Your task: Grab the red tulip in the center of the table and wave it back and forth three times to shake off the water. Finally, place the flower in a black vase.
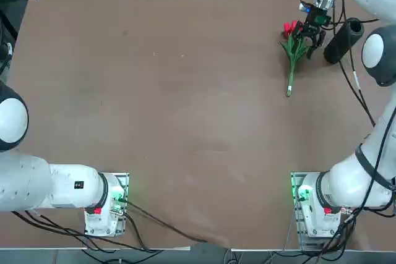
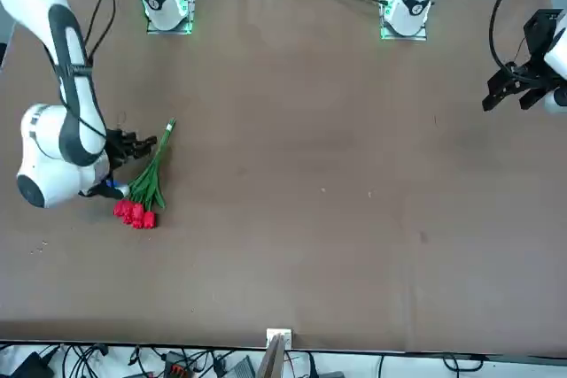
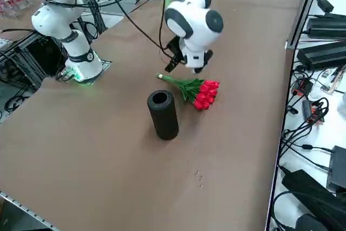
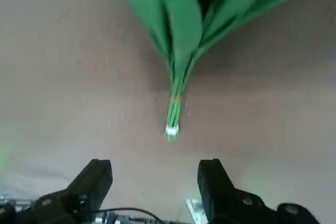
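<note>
Open fingers above the tulips

The right gripper's fingers [image 4: 97, 179] are spread, holding nothing; the red tulips [image 1: 293, 47] lie beneath, seemingly untouched, toward the bench's [image 1: 185, 122] far right corner. The black vase [image 1: 344, 40] stands just beside them, nearer the right edge.

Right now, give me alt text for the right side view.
Red tulips lie on a brown table behind an upright black vase, while the robot's right gripper hovers beside the bunch, its fingers open.
</note>
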Controlling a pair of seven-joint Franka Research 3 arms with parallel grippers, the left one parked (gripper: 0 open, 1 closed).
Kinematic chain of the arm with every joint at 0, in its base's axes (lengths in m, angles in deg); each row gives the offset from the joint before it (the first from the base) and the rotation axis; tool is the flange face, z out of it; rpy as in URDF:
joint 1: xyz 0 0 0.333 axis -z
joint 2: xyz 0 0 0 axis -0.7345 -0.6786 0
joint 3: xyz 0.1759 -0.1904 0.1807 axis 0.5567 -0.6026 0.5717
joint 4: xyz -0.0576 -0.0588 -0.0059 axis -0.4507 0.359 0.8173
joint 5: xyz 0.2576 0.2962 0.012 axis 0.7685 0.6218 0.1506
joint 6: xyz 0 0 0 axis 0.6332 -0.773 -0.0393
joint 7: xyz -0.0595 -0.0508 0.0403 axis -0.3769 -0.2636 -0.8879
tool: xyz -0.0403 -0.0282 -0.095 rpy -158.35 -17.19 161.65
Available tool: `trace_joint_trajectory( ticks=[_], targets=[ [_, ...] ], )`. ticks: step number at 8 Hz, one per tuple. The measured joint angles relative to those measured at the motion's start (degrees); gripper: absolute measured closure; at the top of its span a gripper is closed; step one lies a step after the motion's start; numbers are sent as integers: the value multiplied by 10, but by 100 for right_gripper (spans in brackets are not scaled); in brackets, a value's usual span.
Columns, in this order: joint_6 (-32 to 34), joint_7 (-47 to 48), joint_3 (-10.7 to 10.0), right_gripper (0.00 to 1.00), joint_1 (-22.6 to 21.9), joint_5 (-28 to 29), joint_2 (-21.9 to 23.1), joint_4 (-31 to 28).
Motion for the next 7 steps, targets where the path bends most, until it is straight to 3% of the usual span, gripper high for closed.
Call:
trace_joint_trajectory(
  ticks=[3,7],
  targets=[
    [-57,0,0,2,7,4,-44,1],
    [-81,1,0,11,8,5,-66,1]
  ],
)
